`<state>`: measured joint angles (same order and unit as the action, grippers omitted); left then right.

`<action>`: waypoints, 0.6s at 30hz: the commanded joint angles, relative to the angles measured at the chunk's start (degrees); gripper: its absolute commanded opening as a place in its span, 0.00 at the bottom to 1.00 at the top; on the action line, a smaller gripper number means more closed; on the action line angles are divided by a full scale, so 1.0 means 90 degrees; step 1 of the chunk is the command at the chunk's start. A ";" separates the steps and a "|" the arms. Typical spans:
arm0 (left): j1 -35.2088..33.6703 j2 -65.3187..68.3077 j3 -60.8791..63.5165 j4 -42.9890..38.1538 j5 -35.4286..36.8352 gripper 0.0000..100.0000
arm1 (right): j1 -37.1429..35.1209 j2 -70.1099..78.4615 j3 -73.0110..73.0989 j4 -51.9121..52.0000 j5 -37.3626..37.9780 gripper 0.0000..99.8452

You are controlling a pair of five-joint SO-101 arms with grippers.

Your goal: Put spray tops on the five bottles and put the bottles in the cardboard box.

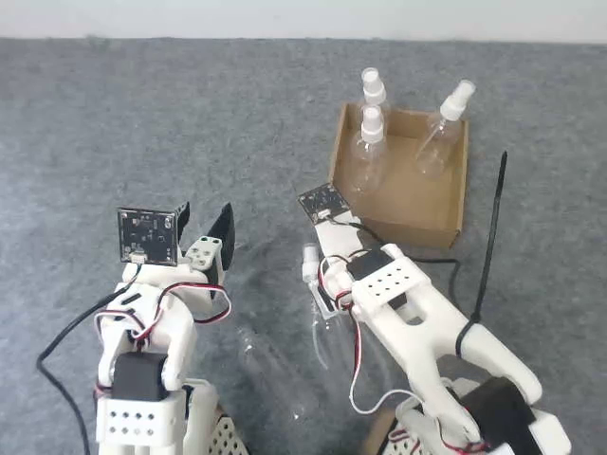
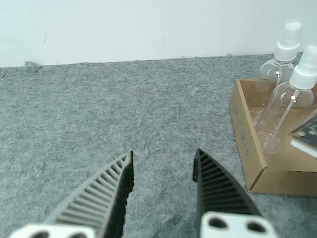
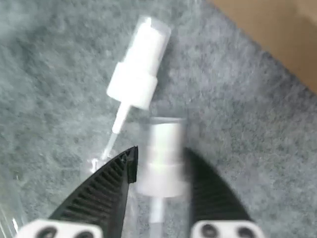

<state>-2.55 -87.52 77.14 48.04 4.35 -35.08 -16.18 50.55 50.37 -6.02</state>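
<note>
Grey felt, coarse and fuzzy, covers the surface [image 1: 142, 114]. A shallow square cardboard box [image 1: 446, 223] sits at the far right, with brown walls and an open top. Three clear, round-bodied plastic bottles are there, each with a white spray top. One bottle [image 1: 366, 156] stands inside by the near-left corner, and a tilted bottle [image 1: 438, 147] leans toward the far right corner. I cannot tell whether the third bottle [image 1: 373, 90], at the far-left corner, stands inside the wall or just behind it.

The left fingers [image 2: 116, 183] are black, ribbed wedges set wide apart. They hold nothing and hover over bare felt, well left of the box.

The right fingers [image 3: 116, 181] are closing on a white cylindrical spray top [image 3: 161, 163], one finger at each side. A thin tube hangs from the top between them. Just beside it a loose top [image 3: 136, 74] lies on the felt. It has a stepped collar and a slim dip tube pointing back toward the fingers.

Between the two arms an uncapped bottle [image 1: 270, 365] lies on its side, smooth and see-through against the felt. A faint clear shape under the right arm may be another, but I cannot tell. A black cable tie [image 1: 491, 227] sticks up stiffly from that arm.
</note>
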 commanded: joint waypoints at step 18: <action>0.0020 0.0039 -0.0034 -0.0195 -0.0059 0.18 | 0.0845 -0.0982 -0.1866 0.0923 -0.0010 0.01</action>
<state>-2.55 -87.52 77.14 48.04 4.35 -27.78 -19.96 42.90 54.86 -6.02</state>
